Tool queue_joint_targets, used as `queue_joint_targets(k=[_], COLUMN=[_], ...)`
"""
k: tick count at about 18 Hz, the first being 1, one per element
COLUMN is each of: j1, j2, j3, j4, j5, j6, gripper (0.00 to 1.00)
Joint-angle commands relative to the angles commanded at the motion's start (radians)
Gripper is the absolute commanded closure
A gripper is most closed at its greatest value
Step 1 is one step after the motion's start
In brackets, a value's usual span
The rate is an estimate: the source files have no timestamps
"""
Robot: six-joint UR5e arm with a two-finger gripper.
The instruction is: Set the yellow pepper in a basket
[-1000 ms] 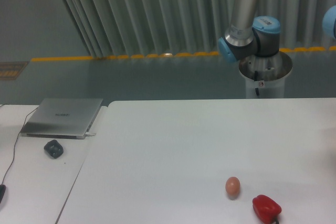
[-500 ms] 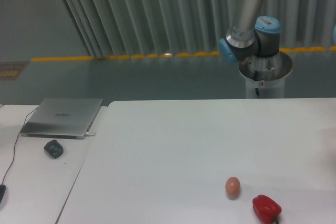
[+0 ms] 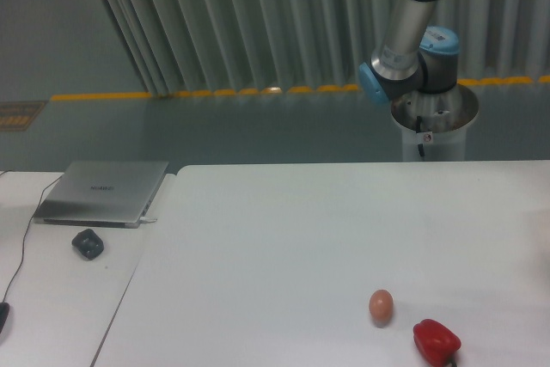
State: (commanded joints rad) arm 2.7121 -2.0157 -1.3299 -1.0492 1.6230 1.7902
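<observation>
Your arm (image 3: 404, 36) rises from its pedestal behind the far edge of the white desk (image 3: 284, 238) and runs out of the top of the picture, so the claw is out of view and you cannot tell from here whether it is wide, narrow or holding anything. Neither the yellow pepper nor a basket shows anywhere in this view; near the front edge you have an egg (image 3: 381, 305) with a red pepper (image 3: 436, 341) just beside it, and off to the left a closed laptop (image 3: 103, 192) with a small dark object (image 3: 88, 243) in front of it
</observation>
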Motion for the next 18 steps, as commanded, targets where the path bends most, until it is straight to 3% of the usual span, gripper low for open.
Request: queue_joint_targets(k=[7, 11, 15, 18], j1=[-0.011, -0.099, -0.153, -0.184], j2=[0.003, 0.005, 0.009, 0.029], j3=[-0.002, -0.009, -0.011, -0.021], j4=[-0.012, -0.089, -0.155, -0.199], j5=[-0.009, -0.023, -0.172, -0.173], j6=[-0.034, -0.124, -0.244, -0.236], gripper=[0.0, 0.0, 0.0, 0.0])
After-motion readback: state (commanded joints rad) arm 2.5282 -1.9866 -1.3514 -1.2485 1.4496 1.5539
